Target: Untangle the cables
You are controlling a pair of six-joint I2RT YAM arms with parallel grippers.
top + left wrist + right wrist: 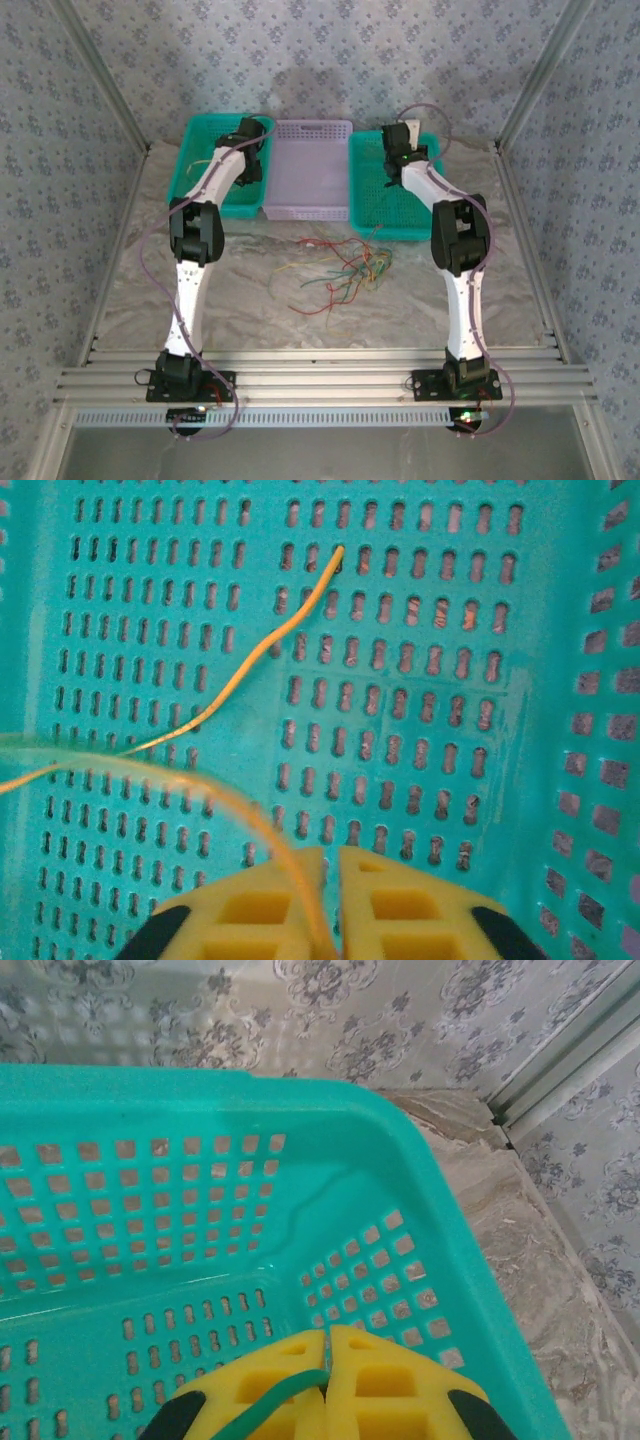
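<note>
Blurred yellow cable (60, 752) runs off left edge.

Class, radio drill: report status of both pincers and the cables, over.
Left pincer over teal basket, yellow cable between fingers, grip unclear. Right pincer shut on green cable. Other cables tangled on table.

- top cam: high at the near edge, looking down over the table (250, 300)
- left wrist: super close on the left basket (450, 630) floor
- right wrist: close, angled at the right basket (200, 1120) corner; top sees both too
</note>
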